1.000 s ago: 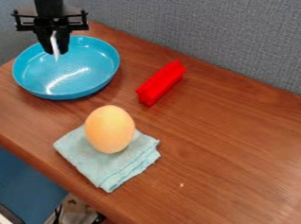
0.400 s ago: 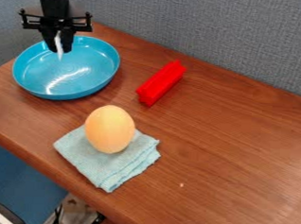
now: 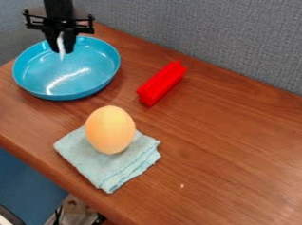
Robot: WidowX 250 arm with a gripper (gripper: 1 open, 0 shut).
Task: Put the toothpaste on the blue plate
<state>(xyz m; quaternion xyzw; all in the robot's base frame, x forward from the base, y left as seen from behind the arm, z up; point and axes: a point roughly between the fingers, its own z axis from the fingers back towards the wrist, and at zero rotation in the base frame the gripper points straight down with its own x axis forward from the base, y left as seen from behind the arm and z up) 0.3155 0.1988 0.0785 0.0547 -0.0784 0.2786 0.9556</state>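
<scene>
The blue plate (image 3: 60, 78) is a glossy round dish at the table's far left. My gripper (image 3: 59, 45) hangs straight down over the plate's far part, just above its rim. Its fingers are shut on a small white thing, the toothpaste (image 3: 59, 43), of which only a pale sliver shows between the dark fingers. The tube hangs in the air above the plate's inside and does not rest on it.
A red rectangular block (image 3: 162, 83) lies right of the plate. An orange egg-shaped object (image 3: 109, 129) sits on a folded light-blue cloth (image 3: 111, 158) near the table's front edge. A grey wall runs behind the table.
The gripper has drifted a little to the right over the plate's far side, still shut on the white tube. Nothing else moved.
</scene>
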